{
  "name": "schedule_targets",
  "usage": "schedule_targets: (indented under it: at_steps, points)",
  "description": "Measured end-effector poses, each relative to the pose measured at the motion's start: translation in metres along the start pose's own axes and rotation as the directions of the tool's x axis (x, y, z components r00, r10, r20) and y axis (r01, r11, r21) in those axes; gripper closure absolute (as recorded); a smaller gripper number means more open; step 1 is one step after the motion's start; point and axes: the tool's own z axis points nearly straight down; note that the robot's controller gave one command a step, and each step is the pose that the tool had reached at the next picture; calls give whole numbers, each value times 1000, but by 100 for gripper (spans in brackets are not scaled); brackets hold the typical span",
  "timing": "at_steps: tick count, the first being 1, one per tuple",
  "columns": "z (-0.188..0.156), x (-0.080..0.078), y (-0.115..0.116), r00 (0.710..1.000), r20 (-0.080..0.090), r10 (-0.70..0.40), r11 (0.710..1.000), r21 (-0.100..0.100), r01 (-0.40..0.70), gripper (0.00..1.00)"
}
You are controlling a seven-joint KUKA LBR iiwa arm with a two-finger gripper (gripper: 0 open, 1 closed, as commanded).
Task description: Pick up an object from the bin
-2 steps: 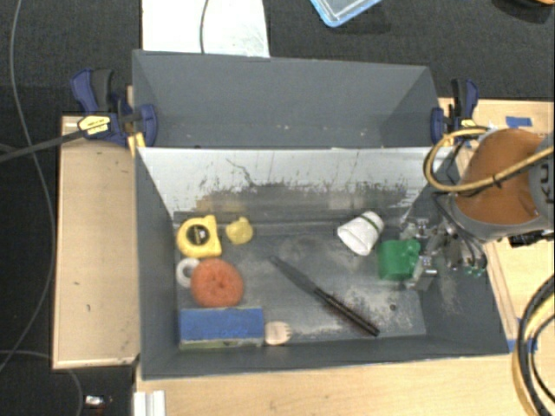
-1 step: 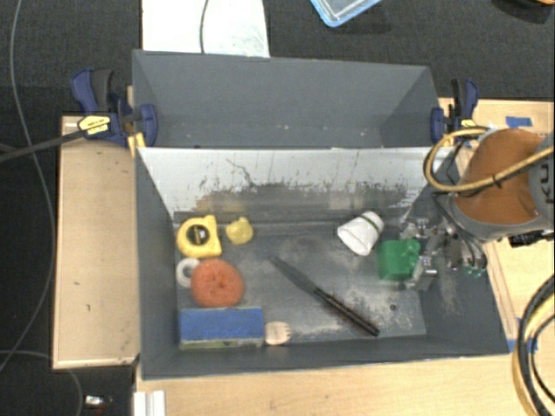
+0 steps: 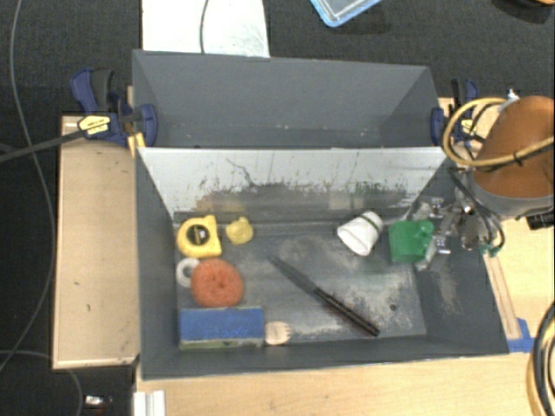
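- Soft, even light falls from above; the scene is moderately bright and its shadows are weak and soft-edged.
- The bin's (image 3: 286, 180) sloped inner wall toward 12 o'clock catches the most light and looks pale, while the panel above it and the floor below are a darker grey.
- The white cup (image 3: 360, 232), just toward 3 o'clock from centre, is the brightest thing inside.
- The orange cover (image 3: 520, 141) at 3 o'clock carries a soft sheen.
- The dark cloth (image 3: 35, 59) toward 10 o'clock swallows light.
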Motion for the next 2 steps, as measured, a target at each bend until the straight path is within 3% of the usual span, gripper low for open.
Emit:
schedule_targets:
  at_steps: [1,2]
  points:
    - [-48,13,12,1000,1,-21,1000,0,21,100]
    - [-118,-13,9,1000,5,15,1000,0,-15,100]
